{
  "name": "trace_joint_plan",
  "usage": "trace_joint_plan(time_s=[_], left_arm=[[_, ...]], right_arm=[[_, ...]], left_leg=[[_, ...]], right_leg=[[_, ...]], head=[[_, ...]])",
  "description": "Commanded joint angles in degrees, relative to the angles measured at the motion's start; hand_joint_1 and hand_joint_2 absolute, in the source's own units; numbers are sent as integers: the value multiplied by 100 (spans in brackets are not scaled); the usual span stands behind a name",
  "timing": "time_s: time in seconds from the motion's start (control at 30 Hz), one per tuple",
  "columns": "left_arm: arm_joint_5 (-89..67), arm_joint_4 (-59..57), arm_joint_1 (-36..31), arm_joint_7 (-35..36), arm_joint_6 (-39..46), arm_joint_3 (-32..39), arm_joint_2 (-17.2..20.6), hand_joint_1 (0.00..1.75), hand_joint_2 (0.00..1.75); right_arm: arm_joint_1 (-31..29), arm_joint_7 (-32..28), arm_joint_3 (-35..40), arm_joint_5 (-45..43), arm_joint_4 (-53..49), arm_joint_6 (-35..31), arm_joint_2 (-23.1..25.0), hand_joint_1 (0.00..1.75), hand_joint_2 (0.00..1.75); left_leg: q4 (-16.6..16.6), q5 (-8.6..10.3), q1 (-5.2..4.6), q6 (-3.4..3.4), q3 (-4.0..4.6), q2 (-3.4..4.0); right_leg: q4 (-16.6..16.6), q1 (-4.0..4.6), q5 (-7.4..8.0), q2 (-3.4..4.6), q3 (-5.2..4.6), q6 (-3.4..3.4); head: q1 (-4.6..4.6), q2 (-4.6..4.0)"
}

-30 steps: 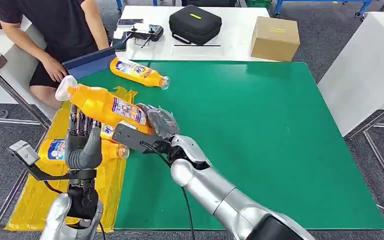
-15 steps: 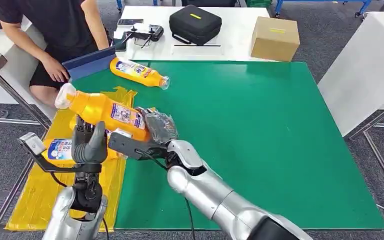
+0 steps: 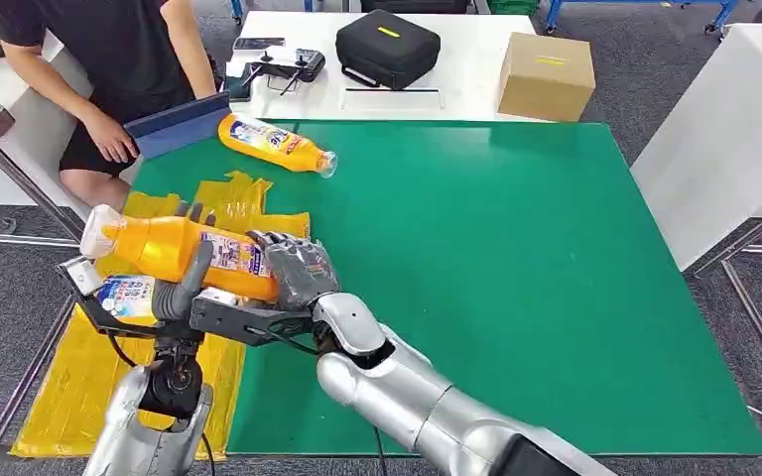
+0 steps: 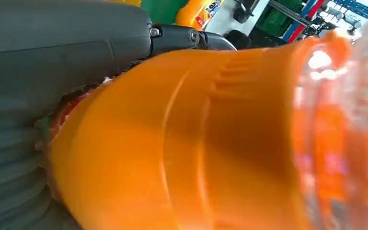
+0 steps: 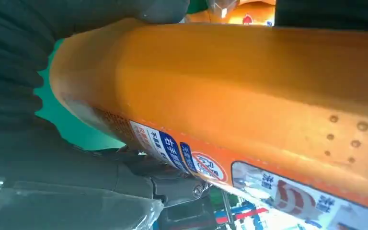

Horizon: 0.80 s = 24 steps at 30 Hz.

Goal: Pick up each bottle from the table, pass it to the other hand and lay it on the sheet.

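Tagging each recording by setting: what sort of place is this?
Probably a lab or workshop for robot trials: a green mat covers the work table, a person sits beside it, and a black case lies behind.

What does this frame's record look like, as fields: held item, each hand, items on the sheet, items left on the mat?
held item: orange bottle, lying level above the yellow sheet
right hand: grips the bottle's base end
left hand: thumb and fingers around the bottle's middle
on sheet: second bottle, partly hidden
on green mat: third bottle, on its side
stage: handover under way
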<state>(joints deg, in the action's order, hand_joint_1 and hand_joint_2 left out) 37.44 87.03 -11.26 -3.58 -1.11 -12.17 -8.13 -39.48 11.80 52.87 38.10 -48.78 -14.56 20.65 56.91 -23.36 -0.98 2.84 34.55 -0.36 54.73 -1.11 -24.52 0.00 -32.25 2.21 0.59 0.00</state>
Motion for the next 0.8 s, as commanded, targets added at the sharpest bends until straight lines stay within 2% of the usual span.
trace_joint_plan(time_s=[0.03,0.1,0.13,0.17,0.6,0.8], left_arm=[[20,-354,-486,21,-3,-187,47,0,175],[30,-229,-374,-30,15,-151,81,2,175],[31,-199,-348,-36,13,-146,89,168,175],[28,-179,-331,-52,12,-142,93,175,175],[11,349,142,-262,167,-32,228,175,175],[11,348,156,-262,167,-32,233,175,175]], right_arm=[[293,-69,455,164,-136,232,-65,175,175],[411,-124,345,288,-212,386,-65,175,175],[422,-126,339,290,-213,403,-65,175,175],[420,-129,336,295,-212,418,-65,175,175],[480,-107,483,247,-482,617,-65,175,175],[484,-106,483,247,-483,618,-65,175,175]], left_leg=[[-2,-4,9,-23,-17,-17],[-4,-1,7,-15,-8,-13],[-4,-4,9,-21,-14,-16],[-4,-5,8,-20,-15,-13],[-3,-6,9,-23,-14,-5],[-2,-4,9,-19,-9,-12]], right_leg=[[-7,8,-9,-20,26,-14],[-7,6,-4,-15,16,-9],[-8,8,-8,-18,23,-13],[-8,8,-8,-15,23,-12],[-6,9,-6,-7,21,-14],[-6,8,-6,-13,18,-12]], head=[[-2,0],[-2,0],[-2,0],[-4,0],[-2,0],[-2,0]])
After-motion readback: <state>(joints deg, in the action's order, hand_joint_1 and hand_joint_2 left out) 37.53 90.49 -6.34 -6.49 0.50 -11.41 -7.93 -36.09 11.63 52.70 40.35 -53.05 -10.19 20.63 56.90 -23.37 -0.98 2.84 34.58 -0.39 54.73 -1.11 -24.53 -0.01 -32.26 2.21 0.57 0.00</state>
